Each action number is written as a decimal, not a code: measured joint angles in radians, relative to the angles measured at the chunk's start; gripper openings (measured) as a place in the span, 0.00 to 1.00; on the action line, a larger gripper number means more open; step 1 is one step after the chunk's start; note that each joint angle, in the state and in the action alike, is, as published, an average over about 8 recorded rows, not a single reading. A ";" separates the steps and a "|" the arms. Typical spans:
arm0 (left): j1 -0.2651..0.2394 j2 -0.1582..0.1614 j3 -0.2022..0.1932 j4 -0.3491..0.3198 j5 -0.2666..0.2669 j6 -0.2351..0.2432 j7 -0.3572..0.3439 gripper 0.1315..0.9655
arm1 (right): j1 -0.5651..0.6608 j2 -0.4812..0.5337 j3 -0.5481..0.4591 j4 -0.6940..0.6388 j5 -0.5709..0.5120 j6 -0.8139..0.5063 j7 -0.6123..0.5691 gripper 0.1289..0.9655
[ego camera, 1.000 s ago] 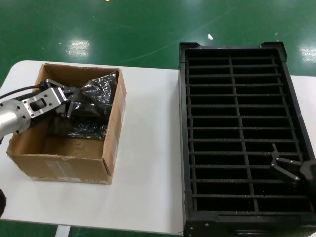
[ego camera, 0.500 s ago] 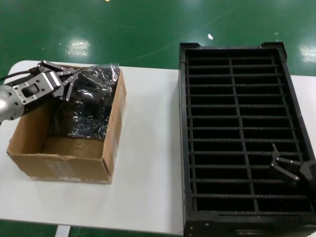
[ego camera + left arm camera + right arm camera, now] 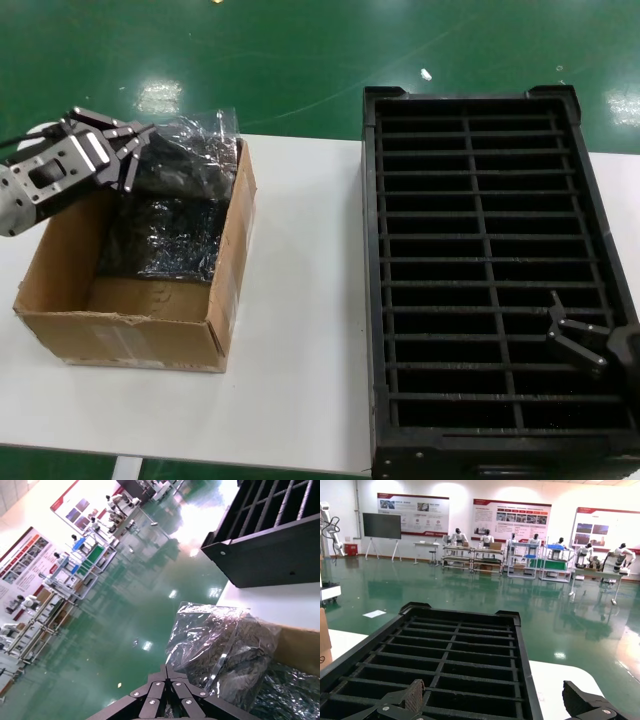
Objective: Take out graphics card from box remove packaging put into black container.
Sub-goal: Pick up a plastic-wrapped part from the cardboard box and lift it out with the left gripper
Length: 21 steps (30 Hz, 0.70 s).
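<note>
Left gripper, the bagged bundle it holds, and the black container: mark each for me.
left gripper (image 3: 128, 160): head view, between its fingertips.
bagged bundle (image 3: 185, 165): head view, crinkled plastic above the box's back corner.
black container (image 3: 368, 260): head view, left wall.

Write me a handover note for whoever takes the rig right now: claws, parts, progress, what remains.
Left claw: shut on the bagged bundle, holding it partly above the far rim of the box.
Right claw: open, idle over the near right corner of the black container.
More glossy bagged material lies inside the box.
Done: bundle gripped and part-lifted.
Left: clear the box, strip the bag, slot the card. No bare card visible; container slots look empty.
</note>
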 joint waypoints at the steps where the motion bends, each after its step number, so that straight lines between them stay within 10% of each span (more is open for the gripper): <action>1: 0.004 -0.002 0.001 -0.011 0.000 -0.002 -0.008 0.01 | 0.000 0.000 0.000 0.000 0.000 0.000 0.000 1.00; 21: 0.117 -0.062 -0.004 -0.246 -0.016 -0.026 -0.176 0.01 | 0.000 0.000 0.000 0.000 0.000 0.000 0.000 1.00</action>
